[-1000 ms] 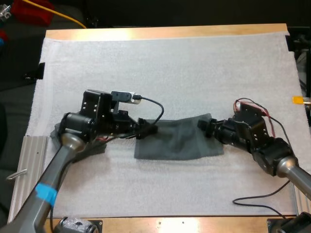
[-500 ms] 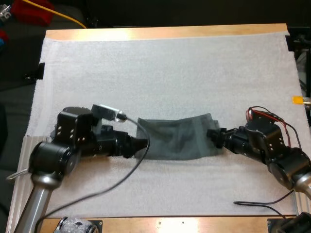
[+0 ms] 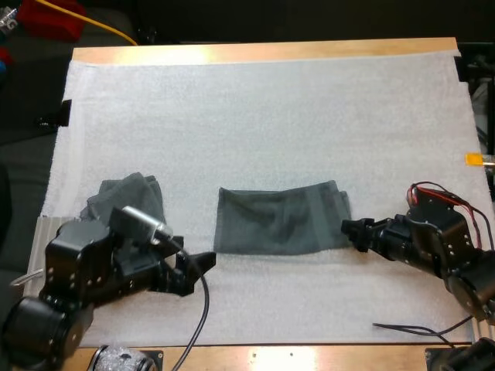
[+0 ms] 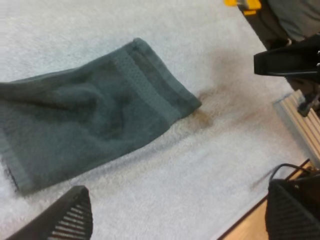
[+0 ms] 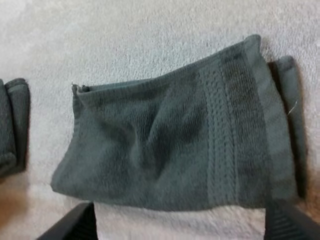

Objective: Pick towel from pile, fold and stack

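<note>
White mat (image 3: 271, 108) covers the wooden desk (image 3: 255, 52); flat towel (image 3: 278, 220) lies mid-mat, crumpled towel (image 3: 128, 195) lies leftward; left tool (image 3: 197, 272) and right tool (image 3: 354, 233) gape wide, clear of both.

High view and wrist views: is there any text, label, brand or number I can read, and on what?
None readable. No words, labels or numbers show on the centre towel, the second towel, the white mat, the left gripper or the right gripper.
</note>
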